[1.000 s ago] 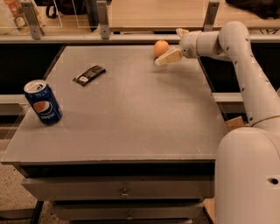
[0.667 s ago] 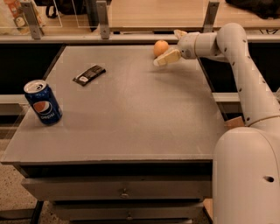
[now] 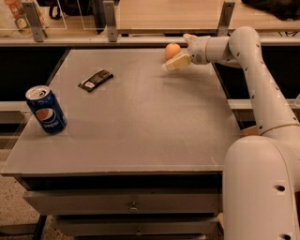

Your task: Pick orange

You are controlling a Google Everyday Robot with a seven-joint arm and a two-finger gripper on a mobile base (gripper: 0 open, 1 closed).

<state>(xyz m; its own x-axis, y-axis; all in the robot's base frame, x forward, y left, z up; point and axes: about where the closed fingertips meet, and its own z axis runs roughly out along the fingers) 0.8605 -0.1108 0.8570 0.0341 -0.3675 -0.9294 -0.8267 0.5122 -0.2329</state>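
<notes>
While spread apart rather than closed, flank the small round matte orange fruit (image 3: 172, 50) with two cream-coloured fingers (image 3: 178, 62): one low on the near side, the other higher and behind. Cannot tell whether either touches the skin. Puts the white two-finger gripper (image 3: 176, 51) at the far right of the grey flat-topped table (image 3: 140, 126), just above its surface. Has the fruit sitting on that table near the back edge, between the fingers. Reaches in from the right on a white jointed arm (image 3: 255, 75), rising from a bulky white base (image 3: 260, 187) at the near right corner. Shows a flat black wrapped bar (image 3: 95, 80) lying left of centre, well apart from the fruit. Shows a blue Pepsi can (image 3: 46, 110) upright near the left edge, closer to the front. Shows grey drawers (image 3: 126, 205) below the tabletop and a light wooden shelf (image 3: 164, 14) beyond.
</notes>
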